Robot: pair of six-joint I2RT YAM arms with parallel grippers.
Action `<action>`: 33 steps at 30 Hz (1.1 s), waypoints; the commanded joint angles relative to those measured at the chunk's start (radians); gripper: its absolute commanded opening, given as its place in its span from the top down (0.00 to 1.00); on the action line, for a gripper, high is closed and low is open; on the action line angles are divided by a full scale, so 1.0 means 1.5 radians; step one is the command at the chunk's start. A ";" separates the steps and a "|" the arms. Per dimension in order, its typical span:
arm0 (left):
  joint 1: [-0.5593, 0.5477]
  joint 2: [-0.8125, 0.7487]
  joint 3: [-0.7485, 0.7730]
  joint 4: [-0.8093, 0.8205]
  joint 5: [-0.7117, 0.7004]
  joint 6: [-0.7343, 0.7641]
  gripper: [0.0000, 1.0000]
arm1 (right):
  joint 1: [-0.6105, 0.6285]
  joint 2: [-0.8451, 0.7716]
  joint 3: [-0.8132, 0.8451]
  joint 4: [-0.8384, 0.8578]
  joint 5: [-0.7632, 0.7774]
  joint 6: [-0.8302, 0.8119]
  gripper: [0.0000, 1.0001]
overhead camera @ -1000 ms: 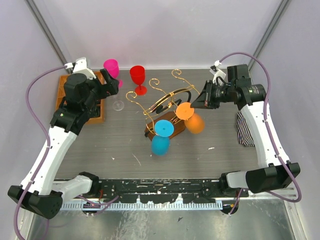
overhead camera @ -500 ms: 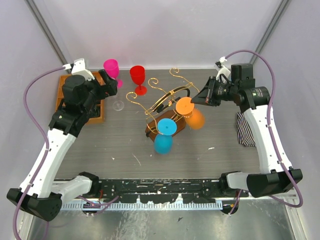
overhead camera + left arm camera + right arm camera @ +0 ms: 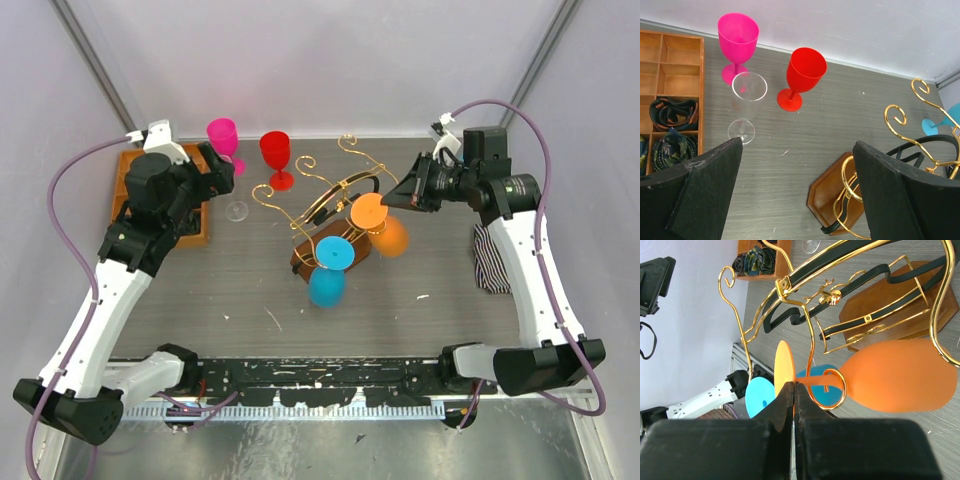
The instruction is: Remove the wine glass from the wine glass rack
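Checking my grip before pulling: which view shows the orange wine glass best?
Right wrist: the orange wine glass fills it, stem hooked in the wine glass rack, foot between the right fingers. Top external shows it small from above; left wrist misses it.

Six wine glasses (image 3: 275, 148), one rack (image 3: 827, 197), one tray (image 3: 128, 168), perhaps one cloth (image 3: 490, 262).

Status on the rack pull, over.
Left gripper open, empty. Right gripper shut on orange wine glass foot; glass hangs on wine glass rack. Stem inside gold loop; blue wine glass hangs close beside.
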 commanded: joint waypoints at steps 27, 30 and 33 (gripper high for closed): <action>0.000 0.006 -0.008 0.018 0.002 0.027 0.02 | 0.009 -0.015 -0.049 0.090 -0.112 0.025 0.99; 0.000 0.003 -0.007 0.014 -0.003 0.036 0.02 | 0.008 0.003 -0.031 0.107 -0.078 0.029 0.99; -0.001 -0.001 -0.005 0.012 -0.007 0.043 0.02 | 0.004 0.018 -0.013 0.132 -0.055 0.030 0.99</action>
